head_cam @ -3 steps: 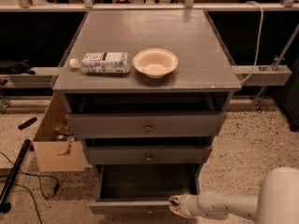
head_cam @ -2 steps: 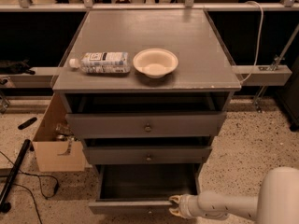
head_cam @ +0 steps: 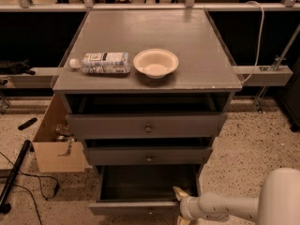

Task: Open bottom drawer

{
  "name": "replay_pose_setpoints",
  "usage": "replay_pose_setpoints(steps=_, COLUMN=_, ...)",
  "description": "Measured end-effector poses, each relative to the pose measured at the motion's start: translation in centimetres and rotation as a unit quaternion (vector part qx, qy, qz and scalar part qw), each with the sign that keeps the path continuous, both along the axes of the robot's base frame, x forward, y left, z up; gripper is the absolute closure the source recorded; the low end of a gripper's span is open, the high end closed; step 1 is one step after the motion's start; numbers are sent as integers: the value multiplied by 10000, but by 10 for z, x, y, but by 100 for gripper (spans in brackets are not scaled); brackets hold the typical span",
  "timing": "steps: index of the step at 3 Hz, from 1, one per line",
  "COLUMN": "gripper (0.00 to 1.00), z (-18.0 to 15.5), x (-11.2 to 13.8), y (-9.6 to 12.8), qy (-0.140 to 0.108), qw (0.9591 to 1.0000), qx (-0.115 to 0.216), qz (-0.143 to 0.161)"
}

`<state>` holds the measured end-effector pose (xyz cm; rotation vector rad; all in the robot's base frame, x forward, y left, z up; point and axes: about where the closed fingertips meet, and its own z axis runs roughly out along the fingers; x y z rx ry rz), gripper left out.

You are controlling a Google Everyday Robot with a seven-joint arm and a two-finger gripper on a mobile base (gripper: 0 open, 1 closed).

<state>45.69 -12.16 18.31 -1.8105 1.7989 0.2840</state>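
Already well out, bottom drawer [head_cam: 140, 187] has gripper [head_cam: 180, 205] at its near-right corner, fingers [head_cam: 177, 191] astride the front panel & open wide, not clamped on it, prob letting it go

Tool [head_cam: 181, 206] at open bottom drawer [head_cam: 136, 185]

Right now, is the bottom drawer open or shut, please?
Open: the bottom drawer is pulled out, dark interior showing; the gripper is at its right front corner.
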Motion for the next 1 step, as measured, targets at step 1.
replay_pose_setpoints(steps=1, gripper=0, z=0, x=0, y=0, qy=0, qw=10000, qx=0, qz=0)
